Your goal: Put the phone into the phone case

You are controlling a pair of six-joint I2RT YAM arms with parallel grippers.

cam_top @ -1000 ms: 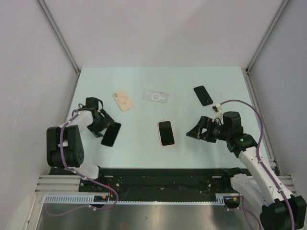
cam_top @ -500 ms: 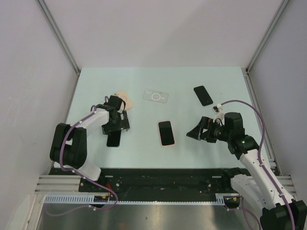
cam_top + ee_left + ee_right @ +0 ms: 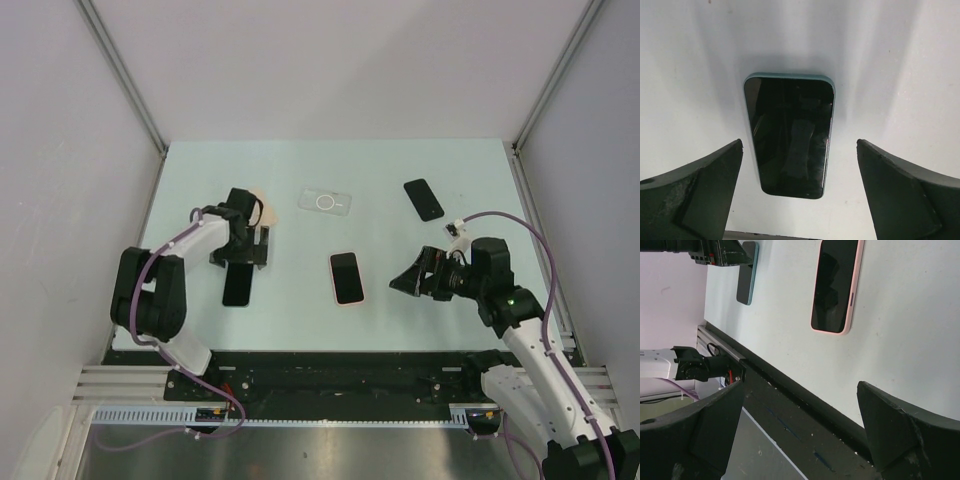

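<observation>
A dark phone in a teal case [image 3: 790, 135] lies flat, screen up, at the left of the table [image 3: 237, 287]. My left gripper [image 3: 799, 145] hovers open over its far end [image 3: 241, 252], with both fingers clear of its sides. A bare black phone [image 3: 423, 199] lies at the back right. An empty clear case [image 3: 325, 201] sits at the back centre. A beige case [image 3: 264, 206] is partly hidden behind my left arm. A phone in a pink case [image 3: 346, 277] lies mid-table [image 3: 835, 285]. To its right my right gripper [image 3: 413, 280] stands open and empty [image 3: 800, 385].
The black front rail [image 3: 805, 405] runs along the table's near edge under my right gripper. White walls close in the table on the left, back and right. The teal-cased phone [image 3: 747, 272] and my left arm [image 3: 715, 252] show at the top of the right wrist view.
My left gripper has opened and let go of the teal-cased phone, which now lies flat. The left arm swung right and back over it. The right arm barely moved.
</observation>
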